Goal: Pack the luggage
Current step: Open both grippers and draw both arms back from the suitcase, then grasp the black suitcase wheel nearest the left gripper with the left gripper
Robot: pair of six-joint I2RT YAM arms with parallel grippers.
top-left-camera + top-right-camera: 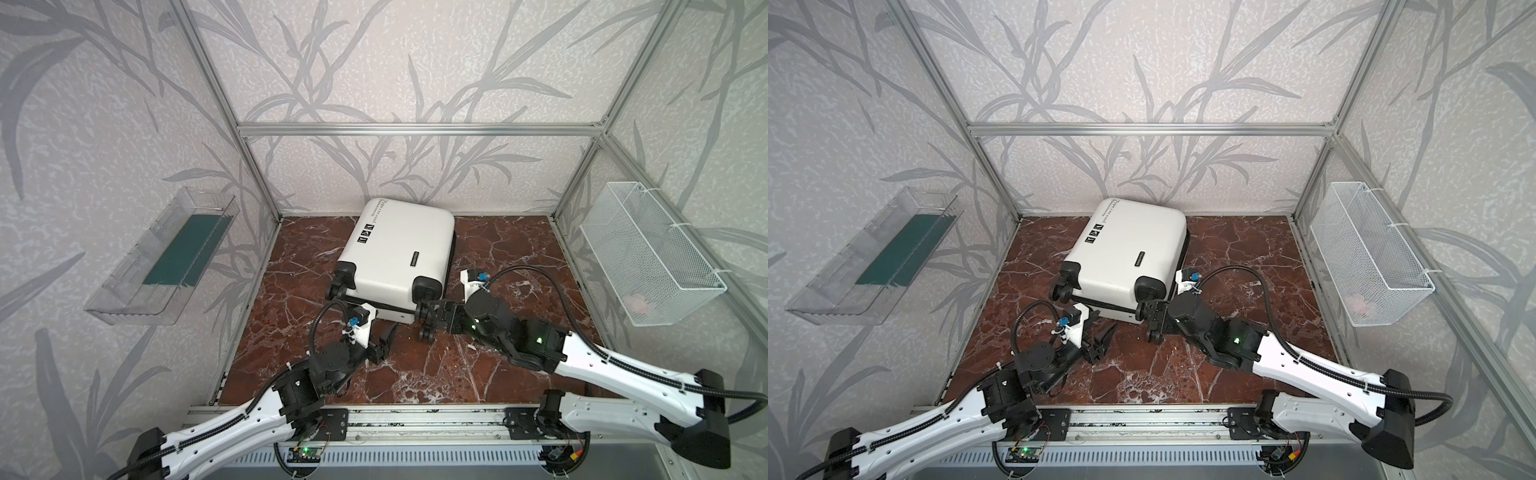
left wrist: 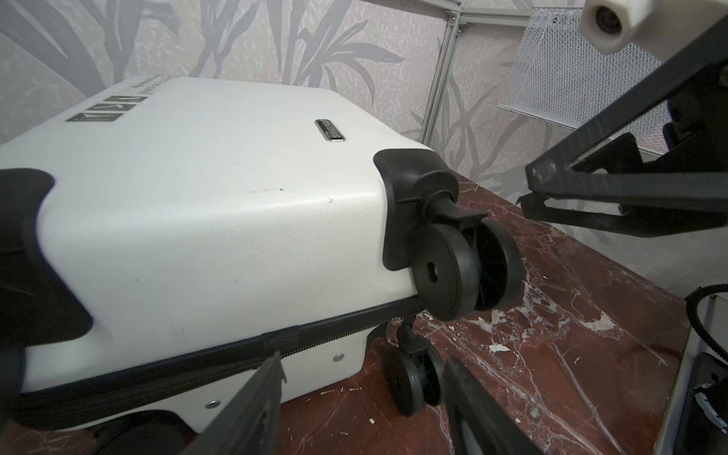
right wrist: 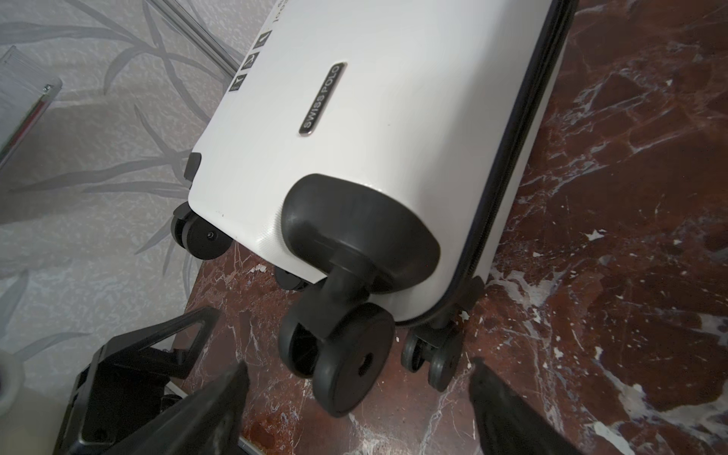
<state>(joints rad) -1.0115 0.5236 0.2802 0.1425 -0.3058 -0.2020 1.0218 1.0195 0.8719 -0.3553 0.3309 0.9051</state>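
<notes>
White suitcase (image 1: 399,249) is closed and lying flat toward the back of the red marble tabletop (image 1: 415,374), wheels pointing at the arms. Right gripper (image 3: 358,368) sits just off the right-hand wheels (image 3: 342,350) with its jaws spread wide, nothing pinched, and the left gripper (image 2: 366,398) is open and empty too, near the zipper (image 2: 157,364) edge. Further out: clear tray (image 1: 158,257) on the left wall, white mesh basket (image 1: 648,257) on the right.

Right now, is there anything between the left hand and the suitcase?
Nothing. Only a short bare stretch of red marble tabletop separates the open left hand from the suitcase and its near edge, as both top views show.
</notes>
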